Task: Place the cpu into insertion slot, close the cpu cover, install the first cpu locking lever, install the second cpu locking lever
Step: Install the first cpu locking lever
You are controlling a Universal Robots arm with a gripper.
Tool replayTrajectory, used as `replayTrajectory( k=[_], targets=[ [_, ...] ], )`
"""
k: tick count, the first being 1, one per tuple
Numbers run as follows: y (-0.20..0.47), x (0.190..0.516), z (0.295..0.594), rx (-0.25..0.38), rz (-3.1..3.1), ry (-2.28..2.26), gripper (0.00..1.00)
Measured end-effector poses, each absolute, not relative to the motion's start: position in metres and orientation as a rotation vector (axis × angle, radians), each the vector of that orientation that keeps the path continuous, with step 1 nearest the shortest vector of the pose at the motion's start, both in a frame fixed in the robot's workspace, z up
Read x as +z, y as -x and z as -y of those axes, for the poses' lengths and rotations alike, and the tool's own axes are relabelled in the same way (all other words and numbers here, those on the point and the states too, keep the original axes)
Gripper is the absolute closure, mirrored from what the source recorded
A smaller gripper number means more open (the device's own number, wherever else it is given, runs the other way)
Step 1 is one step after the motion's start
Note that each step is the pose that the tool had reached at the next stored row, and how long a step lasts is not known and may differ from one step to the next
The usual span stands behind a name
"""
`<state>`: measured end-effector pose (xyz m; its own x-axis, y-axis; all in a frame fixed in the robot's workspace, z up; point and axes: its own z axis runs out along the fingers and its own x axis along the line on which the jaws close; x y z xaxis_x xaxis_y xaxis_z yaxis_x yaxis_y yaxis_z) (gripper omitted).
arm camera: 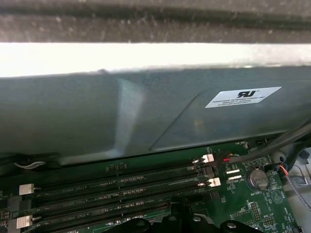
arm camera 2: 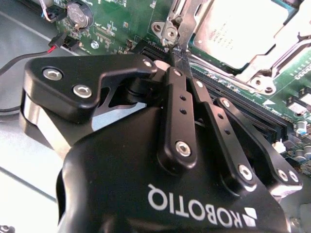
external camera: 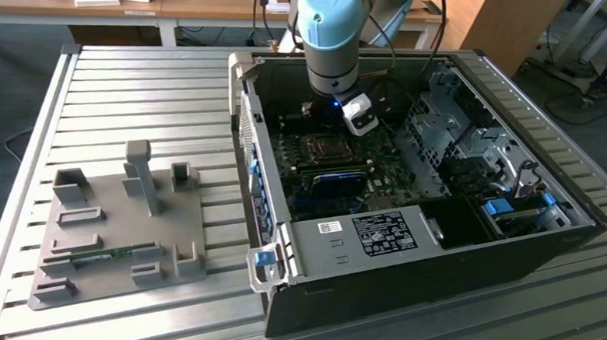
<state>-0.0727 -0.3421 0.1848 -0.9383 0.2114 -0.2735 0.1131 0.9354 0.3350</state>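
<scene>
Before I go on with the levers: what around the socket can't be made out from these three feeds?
- Insertion slot, exterior view: too small to tell cover or lever state.
- Cpu, second wrist view: cut off by the picture's edge.
- Cpu cover, second wrist view: partly cut off; latching unclear.
- Gripper, second wrist view: its tips meet at a metal lever; whether they clamp it is unclear.

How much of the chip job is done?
The chip already sits in place with the metal cover lying over it. The gripper pinches a lever at the cover's corner, standing raised, so locking the levers is left.
</scene>
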Motion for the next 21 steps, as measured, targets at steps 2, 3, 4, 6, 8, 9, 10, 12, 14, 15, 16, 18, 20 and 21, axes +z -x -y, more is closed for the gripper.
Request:
replayTrajectory(
  k=[2,3,4,6,8,9,10,12,14,15,16,18,20,21],
  targets=[
    [0.073,0.186,0.342,0.456,-2.784,-0.239,0.89],
    [0.073,0.187,0.342,0.456,-2.784,-0.239,0.89],
    [0.073,0.189,0.342,0.456,-2.784,-0.239,0.89],
    [0.073,0.191,0.342,0.455,-2.784,-0.239,0.89],
    [0.073,0.194,0.342,0.455,-2.784,-0.239,0.89],
    [0.073,0.196,0.342,0.455,-2.784,-0.239,0.89],
    [0.073,0.198,0.342,0.455,-2.784,-0.239,0.89],
    [0.073,0.199,0.342,0.455,-2.784,-0.239,0.89],
    [0.073,0.199,0.342,0.455,-2.784,-0.239,0.89],
    [0.073,0.199,0.342,0.455,-2.784,-0.239,0.89],
    [0.073,0.199,0.342,0.455,-2.786,-0.240,0.89],
    [0.072,0.199,0.342,0.454,-2.798,-0.243,0.89],
    [0.072,0.199,0.342,0.454,-2.801,-0.244,0.89],
    [0.072,0.199,0.342,0.454,-2.801,-0.244,0.89]
  ],
)
